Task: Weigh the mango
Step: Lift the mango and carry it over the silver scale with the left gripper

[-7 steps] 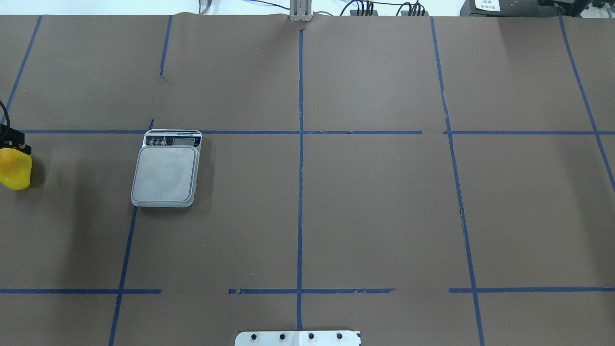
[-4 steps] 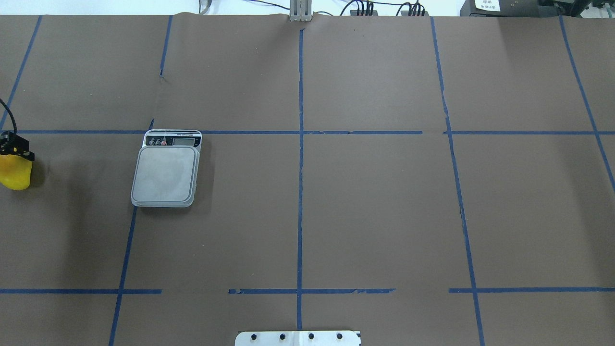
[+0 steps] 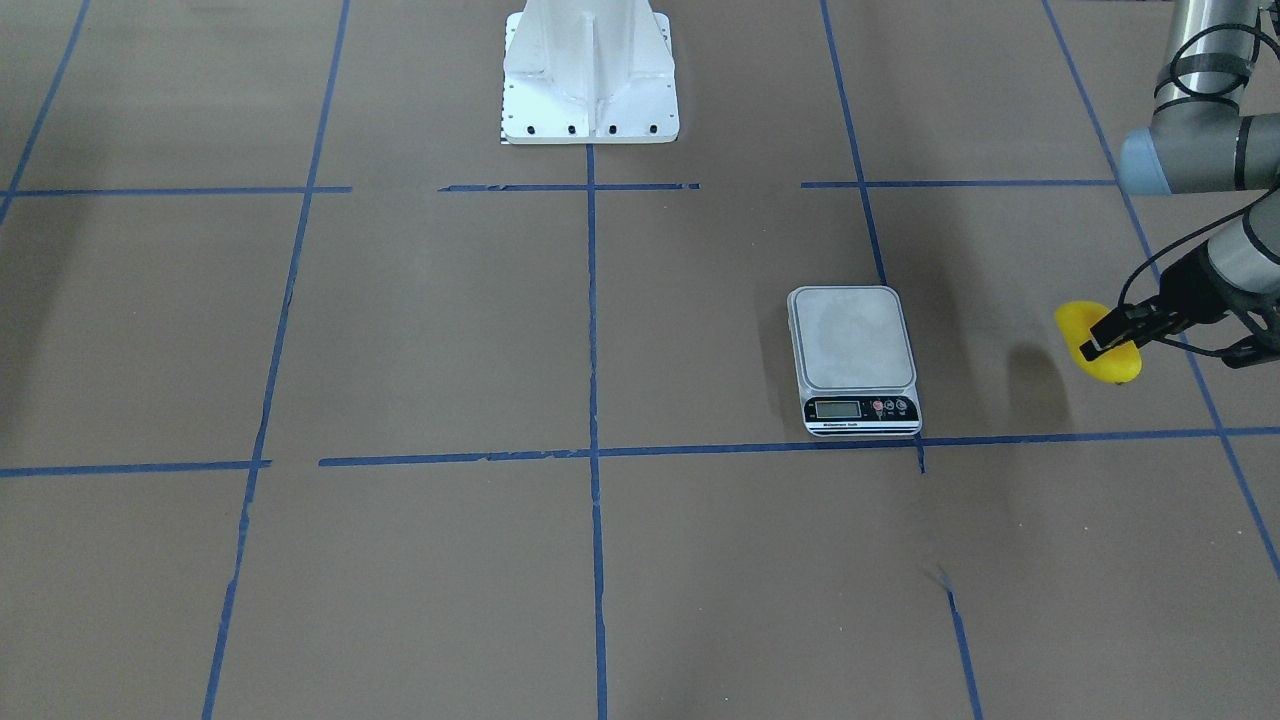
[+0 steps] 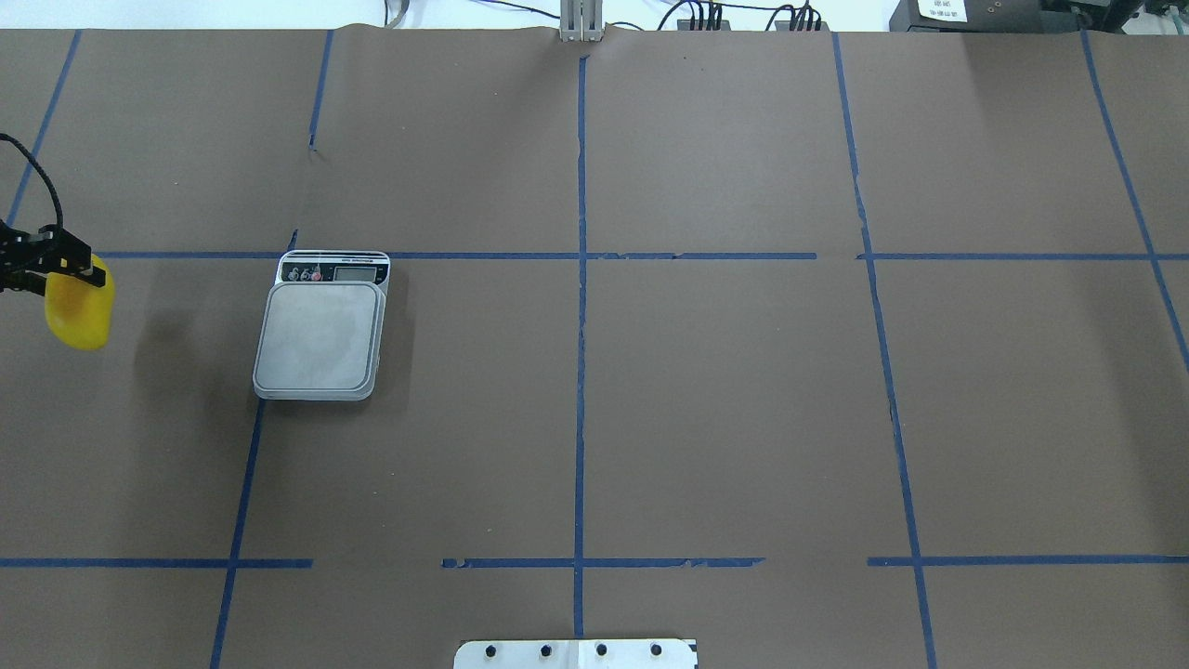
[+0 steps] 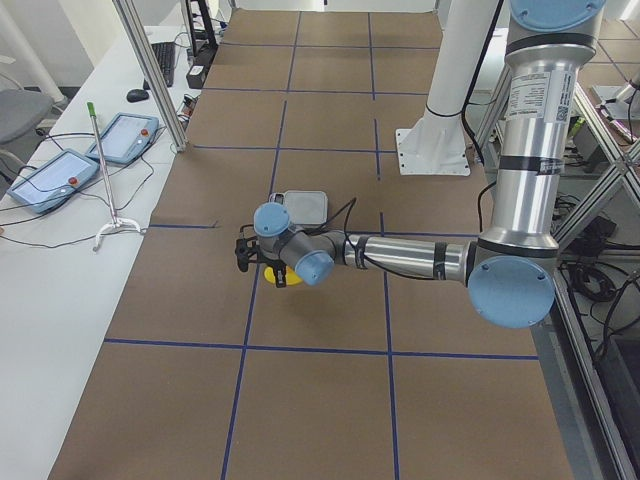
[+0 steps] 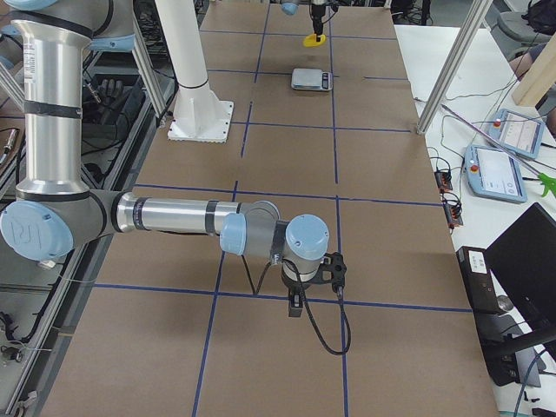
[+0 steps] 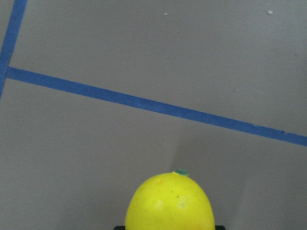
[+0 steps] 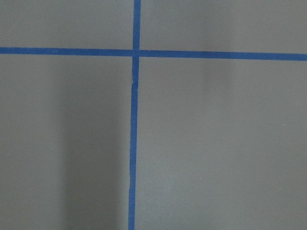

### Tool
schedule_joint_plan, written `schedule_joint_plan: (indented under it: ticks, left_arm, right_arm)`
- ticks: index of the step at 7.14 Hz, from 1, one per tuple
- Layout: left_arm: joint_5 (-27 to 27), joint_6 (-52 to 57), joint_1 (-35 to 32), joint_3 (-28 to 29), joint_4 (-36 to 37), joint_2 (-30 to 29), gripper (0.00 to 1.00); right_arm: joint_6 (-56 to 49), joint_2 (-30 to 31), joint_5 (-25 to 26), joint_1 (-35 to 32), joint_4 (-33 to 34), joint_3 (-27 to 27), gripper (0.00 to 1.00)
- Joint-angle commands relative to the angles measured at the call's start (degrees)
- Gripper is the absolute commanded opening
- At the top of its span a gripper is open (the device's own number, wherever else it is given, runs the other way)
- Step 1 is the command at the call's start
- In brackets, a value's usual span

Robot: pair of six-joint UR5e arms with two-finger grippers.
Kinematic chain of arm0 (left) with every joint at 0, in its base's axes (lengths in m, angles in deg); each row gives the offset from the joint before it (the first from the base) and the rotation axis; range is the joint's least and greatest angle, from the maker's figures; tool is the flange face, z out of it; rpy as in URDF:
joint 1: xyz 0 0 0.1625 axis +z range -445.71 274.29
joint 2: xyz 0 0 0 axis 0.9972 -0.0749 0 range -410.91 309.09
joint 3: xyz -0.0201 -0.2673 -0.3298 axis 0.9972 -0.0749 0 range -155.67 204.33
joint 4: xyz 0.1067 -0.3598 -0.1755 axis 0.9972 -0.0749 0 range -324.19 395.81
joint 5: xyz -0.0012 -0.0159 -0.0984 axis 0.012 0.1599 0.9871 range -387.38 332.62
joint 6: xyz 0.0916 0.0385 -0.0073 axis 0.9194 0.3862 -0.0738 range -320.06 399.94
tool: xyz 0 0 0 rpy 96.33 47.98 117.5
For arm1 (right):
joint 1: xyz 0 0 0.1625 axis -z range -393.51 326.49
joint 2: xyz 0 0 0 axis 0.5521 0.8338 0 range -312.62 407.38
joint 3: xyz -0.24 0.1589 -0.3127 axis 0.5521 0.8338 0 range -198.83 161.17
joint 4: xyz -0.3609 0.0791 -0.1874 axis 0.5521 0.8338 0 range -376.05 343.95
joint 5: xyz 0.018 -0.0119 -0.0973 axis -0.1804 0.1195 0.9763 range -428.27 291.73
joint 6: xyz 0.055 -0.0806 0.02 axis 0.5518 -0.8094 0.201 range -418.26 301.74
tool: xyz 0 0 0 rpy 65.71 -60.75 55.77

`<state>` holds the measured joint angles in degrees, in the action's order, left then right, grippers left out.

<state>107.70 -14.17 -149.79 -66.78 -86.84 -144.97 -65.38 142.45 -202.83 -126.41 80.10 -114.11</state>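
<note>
The mango (image 4: 81, 314) is a small glossy yellow fruit. My left gripper (image 4: 72, 267) is shut on it and holds it above the table near the left edge, with its shadow below on the brown paper. It also shows in the front view (image 3: 1093, 347), the left view (image 5: 281, 277) and the left wrist view (image 7: 170, 202). The grey scale (image 4: 320, 334) with its display strip sits to the mango's right, apart from it, platform bare (image 3: 853, 338). My right gripper (image 6: 295, 300) hangs over bare table far from the scale; it is open.
The white robot base plate (image 3: 590, 70) stands at the table's middle edge. Blue tape lines (image 4: 581, 279) divide the brown paper. A side table with teach pendants (image 5: 60, 175) and an aluminium post (image 5: 150, 70) lie beyond the far edge.
My left gripper has carried the mango to the right, toward the scale, and slightly further from the robot. The scale has not moved.
</note>
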Motion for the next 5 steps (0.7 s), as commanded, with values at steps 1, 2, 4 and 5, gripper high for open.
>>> schedule_joint_plan:
  ticks: [1,2,4,5]
  left_arm:
    - [0.18,-11.21,7.35,-5.23,2.32,-7.49,0.00]
    - [-2.08,-14.93,13.23,-4.26,2.41,-10.76,0.00]
    - [-4.39,-16.45,16.18,-1.19,2.41,-14.64,0.00]
    - [-4.39,-16.46,16.27,-1.09,2.50,-15.18,0.00]
  right_arm:
    - [0.00,0.03,0.00,0.00,0.00,0.00,1.00]
    - [0.00,-0.06,0.00,0.00,0.00,0.00,1.00]
    - [0.00,-0.06,0.00,0.00,0.00,0.00,1.00]
    - [0.00,-0.06,0.00,0.00,0.00,0.00,1.00]
